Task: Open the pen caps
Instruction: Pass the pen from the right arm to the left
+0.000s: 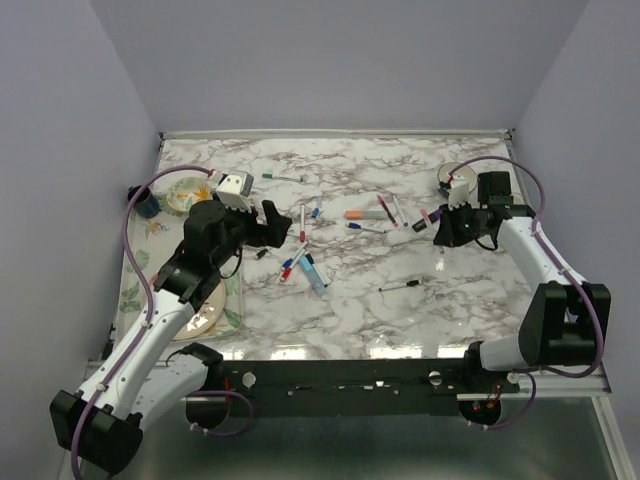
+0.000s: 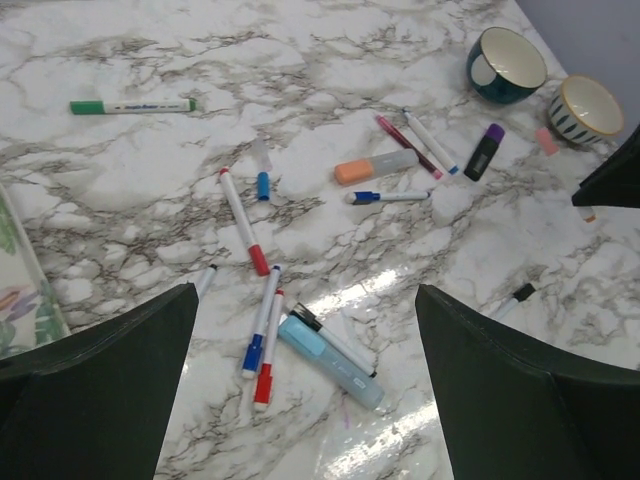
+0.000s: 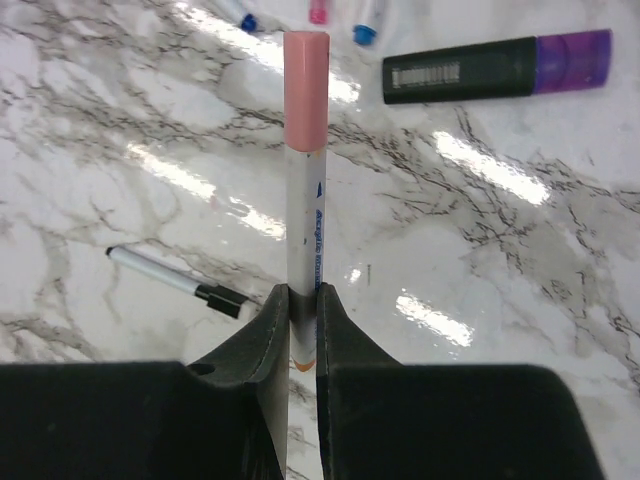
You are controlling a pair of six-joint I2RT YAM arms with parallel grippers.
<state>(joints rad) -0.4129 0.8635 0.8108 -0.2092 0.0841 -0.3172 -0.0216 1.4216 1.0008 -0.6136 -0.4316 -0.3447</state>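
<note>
The right gripper [image 3: 302, 300] is clenched low on the barrel of a slim white plastic pen [image 3: 303, 230], held over the grey-veined white marble tabletop [image 3: 120, 150]. A stubby pink plastic cap [image 3: 305, 90] is seated on the pen's far end. The left gripper [image 2: 305, 300] hangs with its dark jaws spread wide and empty above markers scattered mid-table, among them a white pen wearing a red cap [image 2: 259, 260] and a capped pale blue highlighter [image 2: 330, 360].
</note>
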